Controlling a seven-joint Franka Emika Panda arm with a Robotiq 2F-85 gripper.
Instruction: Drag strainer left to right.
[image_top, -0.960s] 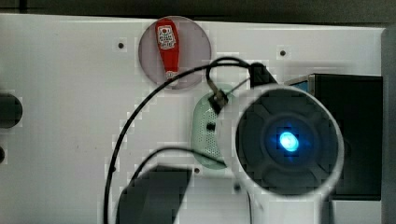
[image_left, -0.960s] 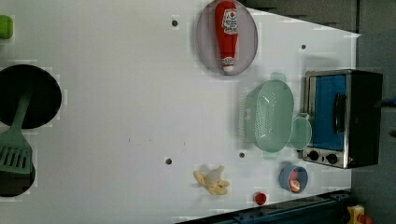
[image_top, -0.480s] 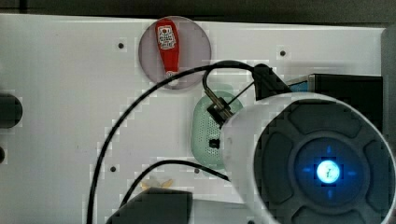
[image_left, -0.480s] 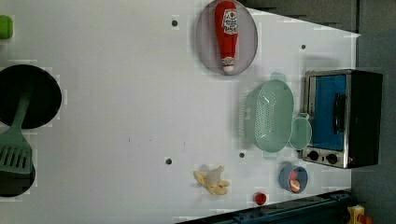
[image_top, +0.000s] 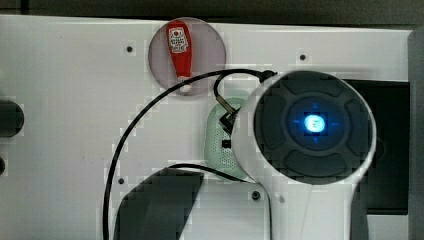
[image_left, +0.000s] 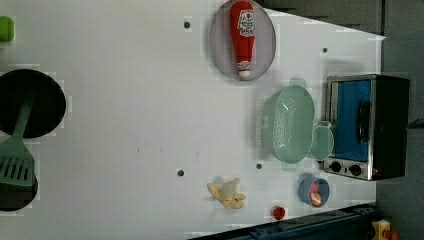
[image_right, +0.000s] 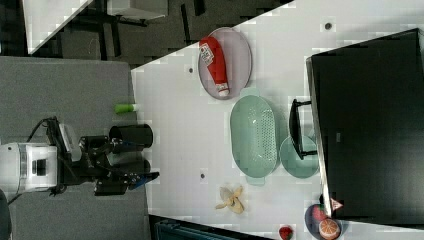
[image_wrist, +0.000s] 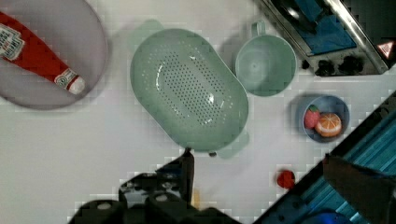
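1. Just beside the toaster oven, on the white worktop, sits the strainer, with its open side up.
2. It is a pale green oblong plastic basket with rounded ends, a small tab handle at each end and many small holes across its bottom and sides; in the wrist view the strainer holds nothing.
3. One round green mug stands between the strainer and the oven, touching or nearly touching the strainer's rim.
4. One red ketchup bottle lies on one grey plate on the far side of the strainer from the oven's knobs; it has a white label, but the writing is too small to read.
5. Near the oven's knob end there is one small blue bowl with two pieces of toy fruit, one small red fruit on the worktop, and one peeled banana.
6. Well away from the oven are one green spatula in one of two dark round holders and one small green thing at the worktop's edge.
7. The hand hangs above the worktop, clear of the strainer, its fingers spread wide and holding nothing.
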